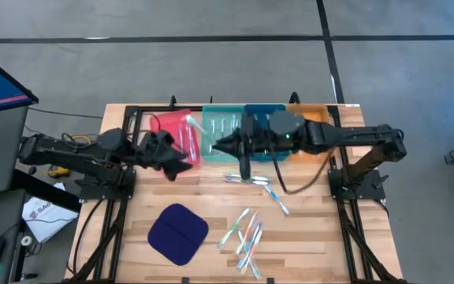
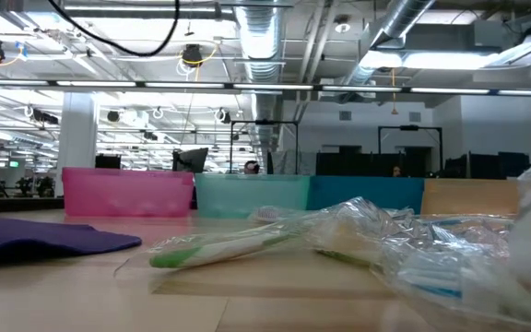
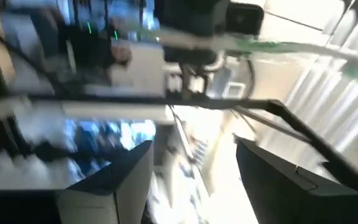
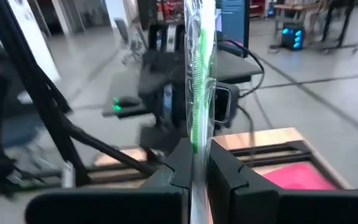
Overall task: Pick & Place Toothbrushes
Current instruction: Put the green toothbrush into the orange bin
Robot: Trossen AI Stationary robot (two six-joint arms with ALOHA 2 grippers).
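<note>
Up above the row of trays, the right gripper point(image 4: 199, 163) has its dark fingers pinched onto a clear-wrapped toothbrush with a green handle point(image 4: 199, 93), which stands straight up out of them in the right wrist view. From overhead that gripper point(image 1: 221, 144) sits over the teal plastic tray point(image 1: 221, 126), facing the left arm. The left gripper point(image 1: 181, 155) hangs over the near edge of the red plastic tray point(image 1: 168, 125); in its own wrist view the two fingers point(image 3: 114, 180) stand well apart with nothing between them, though that picture is smeared and little else can be made out.

The remaining whitish wrapped toothbrushes point(image 1: 247, 237) lie scattered on the wooden table point(image 1: 314, 244), a loose cluster near the front and a few just before the trays. A dark blue rounded cloth pad point(image 1: 178, 233) lies to their left. A blue tray point(image 1: 262, 114) and an orange tray point(image 1: 312, 118) finish the row.
</note>
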